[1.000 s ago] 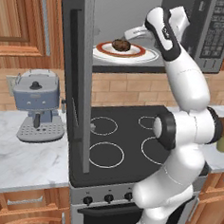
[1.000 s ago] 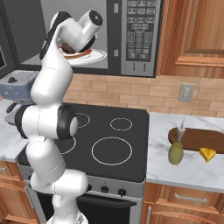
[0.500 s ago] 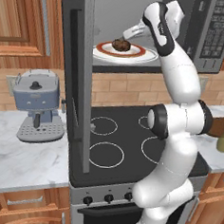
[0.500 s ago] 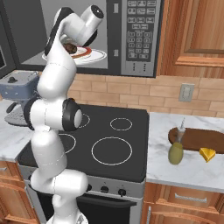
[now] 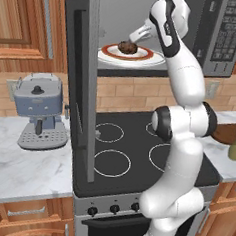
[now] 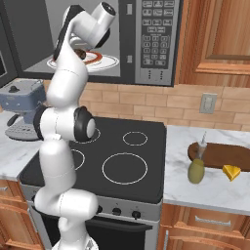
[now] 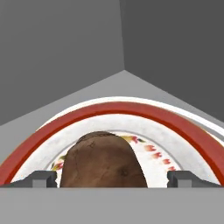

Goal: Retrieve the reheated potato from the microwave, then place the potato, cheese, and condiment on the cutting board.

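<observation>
Inside the microwave (image 6: 146, 44), the gripper (image 7: 112, 178) is held spread wide, nothing yet gripped, a fingertip (image 7: 41, 178) seen on either side of the potato (image 7: 103, 161), which rests on a red-rimmed plate (image 7: 183, 127). Should the jaws be closed off-centre, the rounded potato could probably be squeezed out and rolled across the plate.

The microwave (image 6: 146, 41) keypad buttons carry marks too small to read.
</observation>
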Available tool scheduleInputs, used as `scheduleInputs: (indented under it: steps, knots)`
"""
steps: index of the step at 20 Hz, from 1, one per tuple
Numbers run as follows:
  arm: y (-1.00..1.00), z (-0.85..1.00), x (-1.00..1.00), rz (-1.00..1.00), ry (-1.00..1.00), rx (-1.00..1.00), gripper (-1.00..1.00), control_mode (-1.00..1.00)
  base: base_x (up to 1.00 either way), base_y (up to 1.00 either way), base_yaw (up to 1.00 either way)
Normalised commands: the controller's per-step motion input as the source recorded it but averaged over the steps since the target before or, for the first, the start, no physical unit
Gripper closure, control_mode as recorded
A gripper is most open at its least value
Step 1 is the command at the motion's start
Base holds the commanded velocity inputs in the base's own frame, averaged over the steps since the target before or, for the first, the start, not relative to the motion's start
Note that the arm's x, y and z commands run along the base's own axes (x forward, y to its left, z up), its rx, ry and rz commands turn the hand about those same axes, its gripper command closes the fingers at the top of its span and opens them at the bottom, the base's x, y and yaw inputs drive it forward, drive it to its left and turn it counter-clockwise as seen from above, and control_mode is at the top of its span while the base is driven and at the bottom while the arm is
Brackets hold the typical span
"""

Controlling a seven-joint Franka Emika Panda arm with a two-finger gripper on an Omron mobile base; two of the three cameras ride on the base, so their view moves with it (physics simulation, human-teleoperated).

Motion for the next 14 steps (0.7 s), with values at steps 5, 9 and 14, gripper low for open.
scheduleInputs:
  steps: [5,9,14]
  knots:
    - [0.03,-0.09,0.00,0.04,0.00,-0.03,-1.00,-1.00,0.00,0.00,0.00]
    - [0.12,-0.10,-0.06,0.01,0.00,-0.05,-1.00,-1.00,0.00,0.00,0.00]
    - [0.15,-0.12,-0.15,0.00,-0.01,-0.07,-1.00,-1.00,0.00,0.00,0.00]
